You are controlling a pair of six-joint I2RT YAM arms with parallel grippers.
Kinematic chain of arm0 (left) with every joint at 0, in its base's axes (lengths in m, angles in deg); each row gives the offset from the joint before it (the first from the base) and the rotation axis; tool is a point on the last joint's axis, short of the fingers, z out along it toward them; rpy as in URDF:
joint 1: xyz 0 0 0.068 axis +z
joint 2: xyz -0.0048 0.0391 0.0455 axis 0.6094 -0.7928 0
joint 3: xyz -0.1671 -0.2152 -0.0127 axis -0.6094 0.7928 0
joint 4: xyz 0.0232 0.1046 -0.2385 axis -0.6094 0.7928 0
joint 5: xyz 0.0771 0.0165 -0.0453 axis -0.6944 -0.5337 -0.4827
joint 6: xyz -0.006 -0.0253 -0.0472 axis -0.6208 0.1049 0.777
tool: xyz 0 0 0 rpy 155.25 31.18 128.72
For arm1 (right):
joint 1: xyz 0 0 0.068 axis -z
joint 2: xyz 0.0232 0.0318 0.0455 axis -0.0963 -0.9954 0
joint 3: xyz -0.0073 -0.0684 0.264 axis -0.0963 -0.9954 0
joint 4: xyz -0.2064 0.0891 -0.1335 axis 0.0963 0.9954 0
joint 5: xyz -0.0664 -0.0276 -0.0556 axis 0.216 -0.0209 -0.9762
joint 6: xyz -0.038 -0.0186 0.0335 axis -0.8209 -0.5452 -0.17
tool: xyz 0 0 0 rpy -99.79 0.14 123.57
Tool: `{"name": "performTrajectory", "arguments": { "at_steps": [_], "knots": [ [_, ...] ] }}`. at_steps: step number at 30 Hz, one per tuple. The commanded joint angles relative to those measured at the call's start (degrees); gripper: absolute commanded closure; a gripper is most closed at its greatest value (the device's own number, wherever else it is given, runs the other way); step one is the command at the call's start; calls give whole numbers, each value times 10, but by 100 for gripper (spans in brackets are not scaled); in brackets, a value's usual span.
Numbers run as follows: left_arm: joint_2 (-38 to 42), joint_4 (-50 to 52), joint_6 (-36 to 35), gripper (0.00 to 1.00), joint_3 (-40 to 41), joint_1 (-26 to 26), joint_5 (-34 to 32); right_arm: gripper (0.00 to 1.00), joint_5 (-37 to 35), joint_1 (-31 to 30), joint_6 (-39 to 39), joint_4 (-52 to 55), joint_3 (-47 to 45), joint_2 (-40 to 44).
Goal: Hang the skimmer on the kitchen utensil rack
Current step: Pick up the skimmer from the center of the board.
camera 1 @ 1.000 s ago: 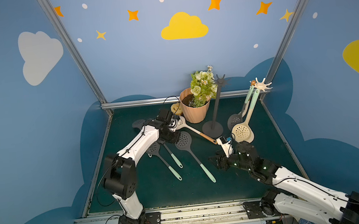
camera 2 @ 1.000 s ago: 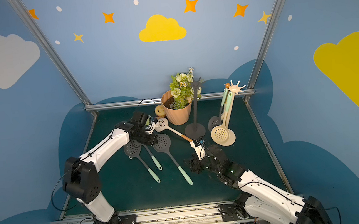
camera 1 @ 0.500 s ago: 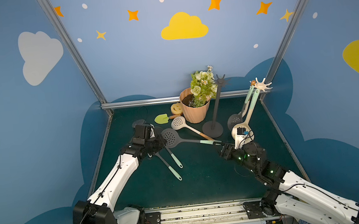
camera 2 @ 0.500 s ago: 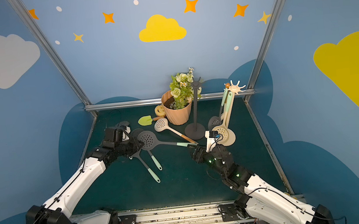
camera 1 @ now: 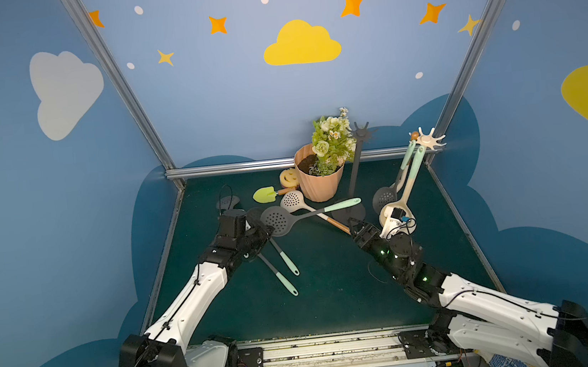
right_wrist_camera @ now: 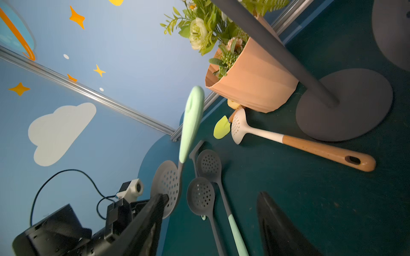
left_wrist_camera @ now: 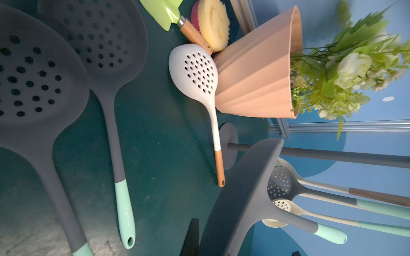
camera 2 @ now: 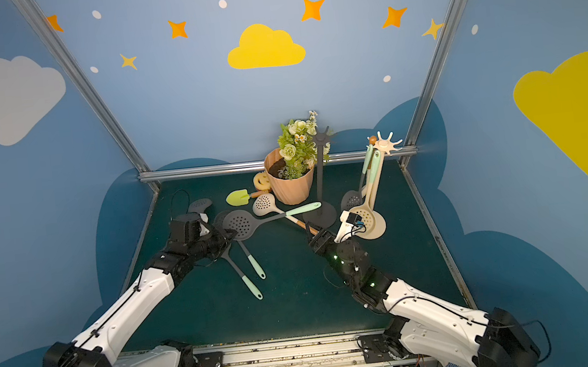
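Left fingers (left_wrist_camera: 192,238) pinch skimmer (camera 1: 276,221) head, contact obscured | right fingers (right_wrist_camera: 278,221) apart

Both arms reach inward, left gripper (camera 1: 261,233) clamped tight, right gripper (camera 1: 356,227) spread apart.

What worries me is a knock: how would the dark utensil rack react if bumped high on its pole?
The dark rack is a tall thin pole on a flat round base, so a high bump would probably rock or tip it. Nothing hangs on it, so it is likely light and may slide.
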Motion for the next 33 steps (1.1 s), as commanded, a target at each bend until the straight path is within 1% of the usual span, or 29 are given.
{"name": "performTrajectory", "arguments": {
  "at_steps": [1,5,9,12,15,18,20,22,25,26,28,30,31,33],
  "knots": [
    [14,-27,7,93,4,-2,19,34,-29,-2,-1,-74,29,-27],
    [21,-26,4,92,7,-1,22,34,-33,-1,-8,-126,47,-67],
    [20,-25,3,92,8,-1,21,34,-21,-1,-24,-167,64,-93],
    [18,-28,0,92,7,1,27,34,-16,0,-22,-155,82,-109],
    [20,-36,6,92,9,0,35,35,-14,9,-17,-172,89,-130],
    [32,-45,12,92,16,1,44,37,-7,20,-12,-174,102,-147],
    [41,-44,12,92,19,1,46,46,-4,26,-16,-176,120,-158],
    [48,-42,9,92,22,1,49,57,-1,32,-20,-177,129,-165],
    [54,-35,1,90,21,1,54,74,5,37,-49,-187,142,-172],
    [56,-31,-1,89,20,-1,56,81,6,37,-56,-183,147,-172],
    [59,-29,-3,87,21,0,61,90,13,36,-74,-181,153,-172],
    [64,-30,-6,81,22,-1,65,97,20,35,-82,-184,153,-176],
    [64,-29,-10,78,20,-2,69,98,24,33,-86,-183,153,-174],
    [67,-18,-20,66,15,-3,72,100,25,32,-90,-179,149,-174]
  ]
}}
